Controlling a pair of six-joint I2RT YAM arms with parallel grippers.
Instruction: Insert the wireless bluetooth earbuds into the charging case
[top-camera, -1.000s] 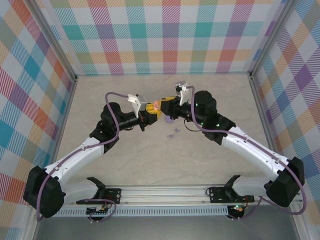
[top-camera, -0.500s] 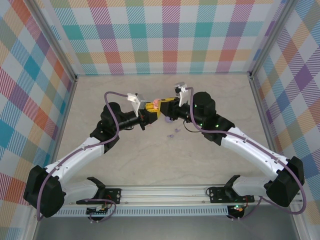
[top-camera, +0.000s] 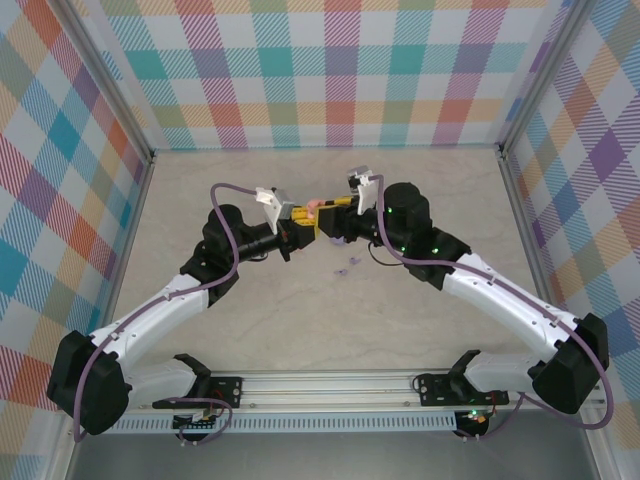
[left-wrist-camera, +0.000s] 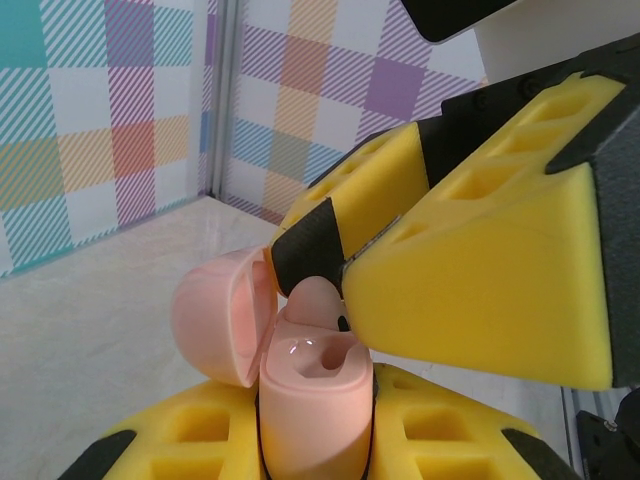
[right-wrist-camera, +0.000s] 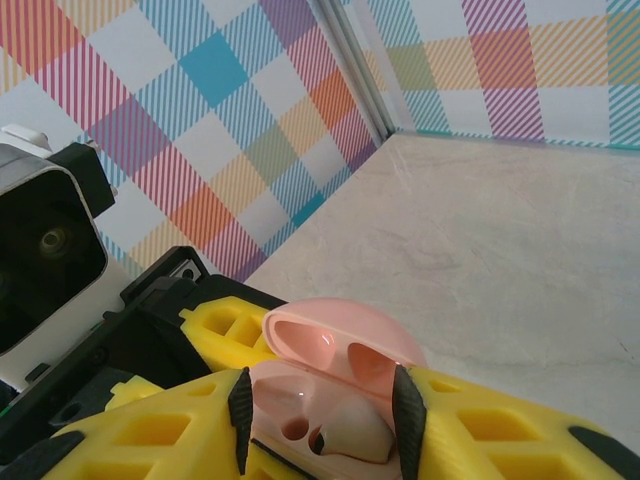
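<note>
Top: right jaws spreading versus a second ago, meeting left jaws above pale pink glossy plastic charging case (top-camera: 312, 206). Lilac earbuds (top-camera: 346, 267) lying loose on beige marbled surface (top-camera: 420, 190).
Left wrist: left jaws clamping case (left-wrist-camera: 315, 400), lid hanging open, pale pink earbud (left-wrist-camera: 312, 298) sitting in socket.
Right wrist: right jaws parted, straddling earbud (right-wrist-camera: 345, 430); looking like release, seating probably done. Plaid walls (right-wrist-camera: 200, 90) enclosing.

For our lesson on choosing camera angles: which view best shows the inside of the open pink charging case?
Right wrist: it looks down into the open pink charging case. Left wrist shows it side-on, hiding most of the interior; top external shows a tiny pink speck.
</note>
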